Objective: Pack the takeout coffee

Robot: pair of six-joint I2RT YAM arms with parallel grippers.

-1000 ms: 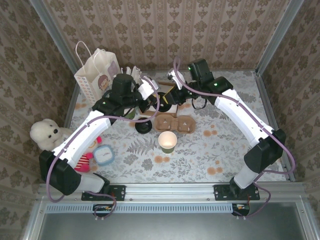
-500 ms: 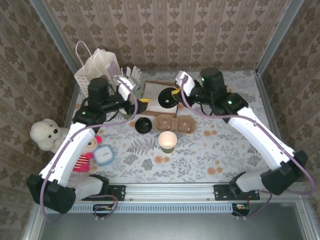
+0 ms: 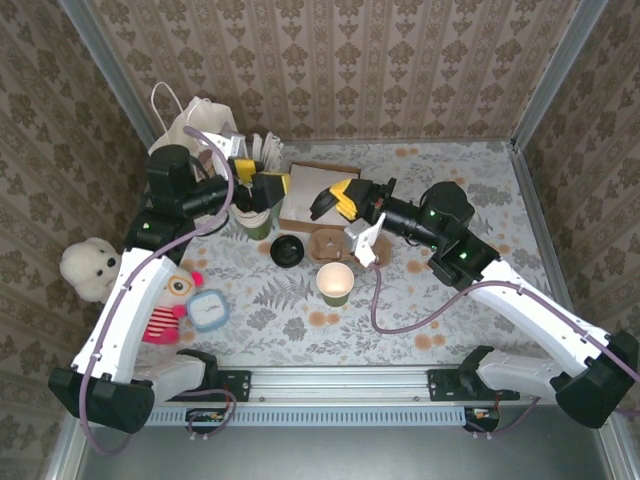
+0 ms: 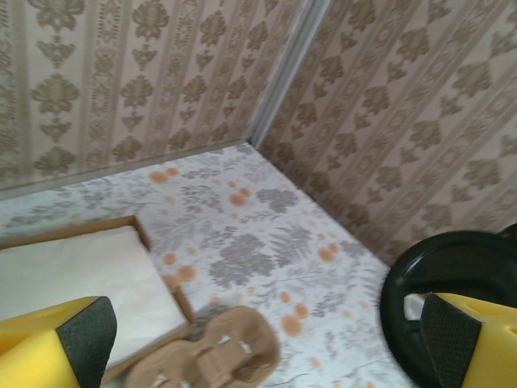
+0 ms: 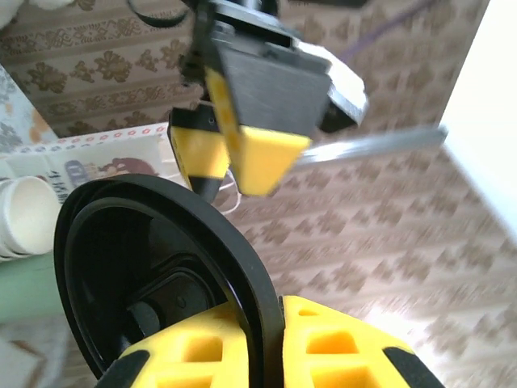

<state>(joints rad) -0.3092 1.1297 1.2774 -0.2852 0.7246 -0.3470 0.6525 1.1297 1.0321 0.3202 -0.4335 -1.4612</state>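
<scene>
**Lid aloft, cup open on the desk**

The right pincer (image 5: 279, 323) pinches a black lid (image 5: 145, 267) by its rim, lifted over the cardboard carrier (image 3: 330, 243). The left pincer (image 4: 262, 331) gapes wide and empty near it. The takeout coffee cup (image 3: 335, 283) stands lidless on the desk (image 3: 280, 320), just in front of the carrier. With so thin an edge grip the lid may twist or drop. The two pincers are near enough to clash, and a low-passing arm could tip the open cup.

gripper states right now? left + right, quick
Left gripper: open, holding nothing.
Right gripper: closed on a black lid, pinching its rim.
</scene>
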